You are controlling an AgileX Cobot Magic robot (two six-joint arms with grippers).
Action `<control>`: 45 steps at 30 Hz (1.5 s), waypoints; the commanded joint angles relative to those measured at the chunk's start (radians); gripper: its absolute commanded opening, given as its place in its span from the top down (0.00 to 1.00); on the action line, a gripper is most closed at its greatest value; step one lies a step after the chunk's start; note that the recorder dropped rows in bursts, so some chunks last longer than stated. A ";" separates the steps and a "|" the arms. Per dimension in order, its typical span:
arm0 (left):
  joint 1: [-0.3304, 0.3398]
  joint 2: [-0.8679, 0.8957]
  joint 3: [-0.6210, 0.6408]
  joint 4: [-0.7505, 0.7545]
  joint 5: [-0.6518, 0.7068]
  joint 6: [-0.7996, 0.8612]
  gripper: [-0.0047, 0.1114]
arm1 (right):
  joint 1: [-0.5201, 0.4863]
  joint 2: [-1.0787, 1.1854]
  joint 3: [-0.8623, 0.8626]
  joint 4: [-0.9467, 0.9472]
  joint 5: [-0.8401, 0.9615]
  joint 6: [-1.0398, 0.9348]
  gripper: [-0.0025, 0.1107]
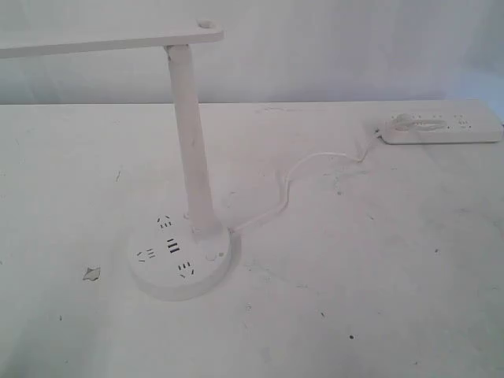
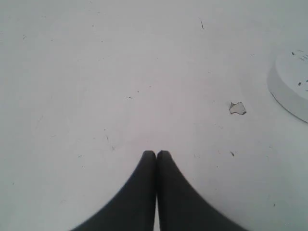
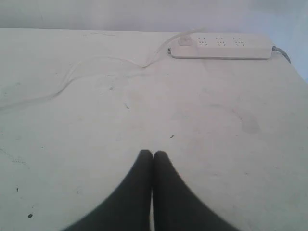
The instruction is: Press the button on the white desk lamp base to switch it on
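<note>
Button [image 1: 211,254] faint on white desk lamp base [image 1: 157,277], lamp head [image 1: 110,41] cut off — left gripper [image 2: 156,153] and right gripper [image 3: 153,153] both together

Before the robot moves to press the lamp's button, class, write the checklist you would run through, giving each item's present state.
1. The button on the white desk lamp base is uncovered: ok.
2. The cable reaches the power strip: ok.
3. The power strip is switched on: cannot tell.
4. The left end effector is shut for poking: ok.
5. The right end effector is shut: ok.
6. An end effector is above the button: not ok. The left wrist view shows only the base's edge, and the right wrist view shows none of it.
</note>
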 commanded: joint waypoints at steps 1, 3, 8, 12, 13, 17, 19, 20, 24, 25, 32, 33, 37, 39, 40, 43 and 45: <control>-0.005 -0.003 0.002 -0.014 0.002 0.001 0.96 | 0.003 -0.005 0.007 -0.005 -0.011 0.000 0.98; -0.005 -0.003 0.002 -0.014 0.002 0.001 0.96 | 0.003 -0.005 0.007 -0.005 -0.011 0.000 0.98; -0.005 -0.003 0.002 -0.014 0.002 0.001 0.96 | 0.003 -0.005 0.007 -0.005 -0.011 0.000 0.98; -0.005 -0.003 0.002 -0.014 0.002 0.001 0.96 | 0.003 -0.005 0.007 -0.005 -0.011 0.000 0.98; -0.005 -0.003 0.002 -0.014 0.002 0.001 0.96 | 0.003 -0.005 0.007 -0.005 -0.011 0.000 0.98; -0.005 -0.003 0.002 -0.014 0.002 0.001 0.96 | 0.003 -0.005 0.007 -0.005 -0.011 0.000 0.98; -0.005 -0.003 0.002 -0.014 0.002 0.001 0.96 | 0.003 -0.005 0.007 -0.005 -0.011 0.000 0.98; -0.005 -0.003 0.002 -0.014 0.002 0.001 0.96 | 0.003 -0.005 0.007 -0.005 -0.011 0.000 0.98; -0.005 -0.003 0.002 -0.014 0.002 0.001 0.96 | 0.003 -0.005 0.007 -0.005 -0.011 0.000 0.98; -0.005 -0.003 0.002 -0.014 0.002 0.001 0.96 | 0.003 -0.005 0.007 -0.005 -0.011 0.000 0.98; -0.005 -0.003 0.002 -0.014 0.002 0.001 0.96 | 0.003 -0.005 0.007 -0.005 -0.013 0.000 0.98; -0.005 -0.003 0.002 -0.014 0.002 0.001 0.96 | 0.003 -0.005 0.007 -0.005 -0.013 0.000 0.98; -0.005 -0.003 0.002 -0.014 0.002 0.001 0.96 | 0.003 -0.005 0.007 -0.016 -0.018 0.000 0.98; -0.005 -0.003 0.002 -0.014 0.002 0.001 0.96 | 0.003 -0.005 0.007 -0.021 -0.039 0.000 0.98; -0.005 -0.003 0.002 -0.014 0.002 0.001 0.96 | 0.003 -0.005 0.007 -0.021 -0.055 0.000 0.98; -0.005 -0.003 0.002 -0.014 0.002 0.001 0.96 | 0.003 -0.005 0.007 -0.021 -0.104 0.000 0.98; -0.005 -0.003 0.002 -0.014 0.002 0.001 0.96 | 0.003 -0.005 0.007 -0.021 -0.137 0.000 0.98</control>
